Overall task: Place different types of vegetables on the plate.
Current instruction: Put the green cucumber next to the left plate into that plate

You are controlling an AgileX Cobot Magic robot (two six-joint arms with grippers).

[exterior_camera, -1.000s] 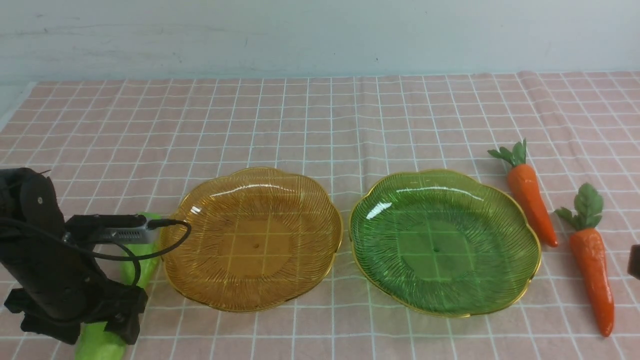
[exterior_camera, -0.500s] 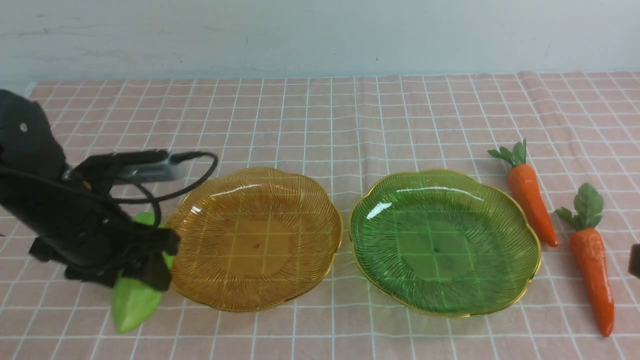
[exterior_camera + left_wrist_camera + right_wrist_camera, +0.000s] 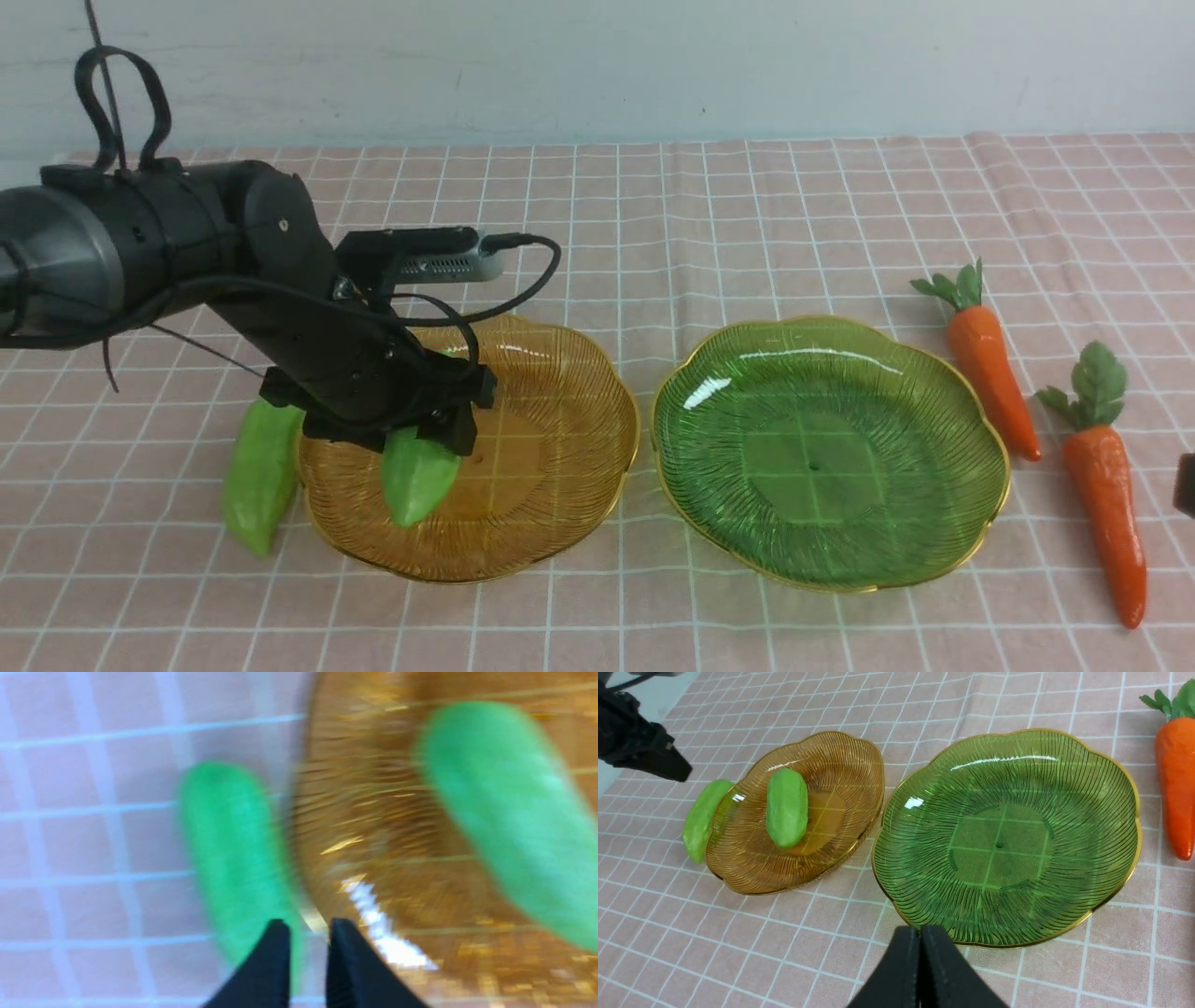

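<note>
One light-green gourd (image 3: 415,476) lies in the amber plate (image 3: 551,448), free of any grip; it also shows in the right wrist view (image 3: 787,807) and blurred in the left wrist view (image 3: 504,812). The second gourd (image 3: 257,471) lies on the cloth against that plate's left rim. My left gripper (image 3: 448,425) hovers over the plate's left part, its jaws nearly together with nothing between them (image 3: 308,933). Two orange carrots (image 3: 990,373) (image 3: 1106,504) lie right of the green plate (image 3: 831,448). My right gripper (image 3: 920,933) is shut and empty, high up on the right.
A pink checked cloth (image 3: 597,233) covers the table up to a pale wall at the back. The green plate holds nothing. The left arm's cable (image 3: 523,280) loops above the amber plate's far rim. Only a dark corner of my right gripper (image 3: 1186,485) shows at the front view's right edge.
My left arm rose and swung right from the front left corner with a gourd. That gourd now lies in the amber plate, out of the jaws. The right arm has not moved.
</note>
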